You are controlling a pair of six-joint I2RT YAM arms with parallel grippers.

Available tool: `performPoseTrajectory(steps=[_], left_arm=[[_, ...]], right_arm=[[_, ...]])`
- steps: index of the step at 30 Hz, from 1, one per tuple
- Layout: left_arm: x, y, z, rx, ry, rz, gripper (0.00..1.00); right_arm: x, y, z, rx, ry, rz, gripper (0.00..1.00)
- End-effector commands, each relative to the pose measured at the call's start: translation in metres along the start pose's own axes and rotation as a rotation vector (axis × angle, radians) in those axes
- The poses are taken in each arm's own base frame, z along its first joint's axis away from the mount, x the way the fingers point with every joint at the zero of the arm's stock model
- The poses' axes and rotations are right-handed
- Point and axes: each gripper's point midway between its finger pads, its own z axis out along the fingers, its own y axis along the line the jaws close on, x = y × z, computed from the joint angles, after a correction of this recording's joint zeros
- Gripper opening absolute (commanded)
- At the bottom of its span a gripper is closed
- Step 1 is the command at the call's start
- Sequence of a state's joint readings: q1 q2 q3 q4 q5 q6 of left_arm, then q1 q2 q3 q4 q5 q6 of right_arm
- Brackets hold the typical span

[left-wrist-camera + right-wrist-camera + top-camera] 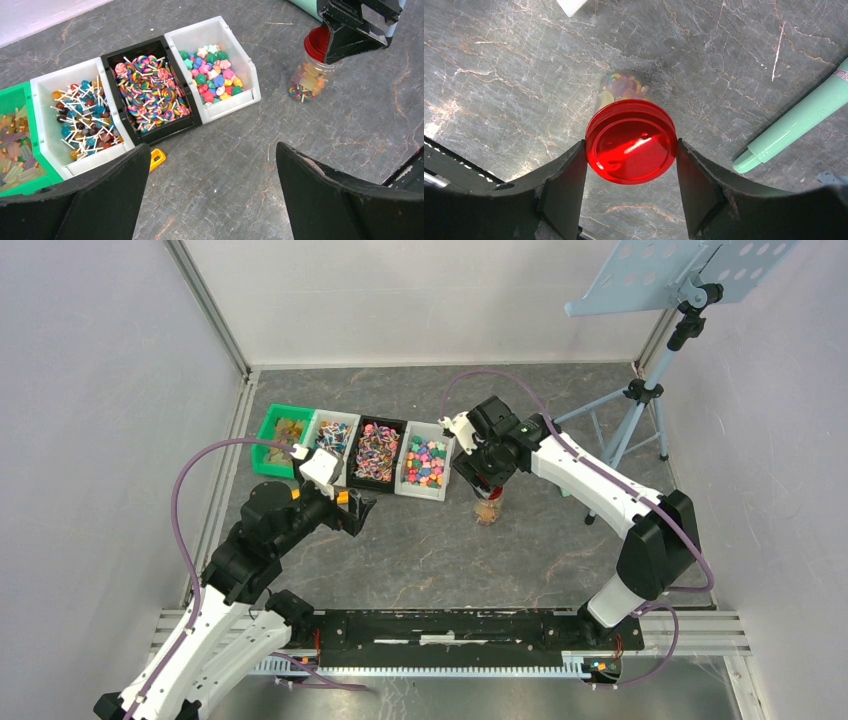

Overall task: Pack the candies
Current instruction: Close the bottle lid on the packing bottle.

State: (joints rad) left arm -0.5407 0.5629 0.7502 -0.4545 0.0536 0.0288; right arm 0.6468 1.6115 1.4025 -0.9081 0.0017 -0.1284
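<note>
The candies fill four bins in a row: gummies in the green bin point(12, 150), ball lollipops in a white bin point(82, 117), swirl lollipops in the black bin point(150, 92), and star and heart sweets in another white bin point(212, 70). More candies sit in a clear jar point(306, 80), also in the top view point(488, 506). My right gripper point(631, 145) is above the jar with both fingers against the sides of its red lid point(631, 141). My left gripper point(212, 150) is open and empty over bare table in front of the bins. The orange scoop point(156, 159) lies by the black bin.
A mint-green tube point(796, 122) lies on the table right of the jar. A music stand point(660, 350) with tripod legs stands at the back right. Enclosure walls close off the left and back sides. The table point(430, 550) is dark marbled grey.
</note>
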Motion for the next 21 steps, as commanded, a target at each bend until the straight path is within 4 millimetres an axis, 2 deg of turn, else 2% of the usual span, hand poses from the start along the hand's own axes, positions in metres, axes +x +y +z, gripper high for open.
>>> performPoseTrajectory(steps=[1,9,13,17,21], left_arm=[[-0.011,0.006,0.000,-0.024,-0.044,0.046,1.00],[-0.011,0.009,-0.003,-0.047,-0.051,0.042,1.00],[-0.012,0.009,-0.003,-0.045,-0.049,0.044,1.00],[-0.012,0.009,-0.004,-0.047,-0.053,0.042,1.00],[-0.011,0.008,-0.002,-0.039,-0.044,0.041,1.00]], right_arm=[[-0.005,-0.004,-0.012,0.016,-0.016,-0.007,0.49],[0.003,-0.003,-0.012,0.012,0.015,-0.008,0.48],[0.010,-0.013,-0.014,0.073,0.042,-0.013,0.48],[0.013,-0.011,-0.010,0.061,0.044,-0.016,0.49],[0.010,-0.007,-0.003,0.045,0.000,-0.019,0.55]])
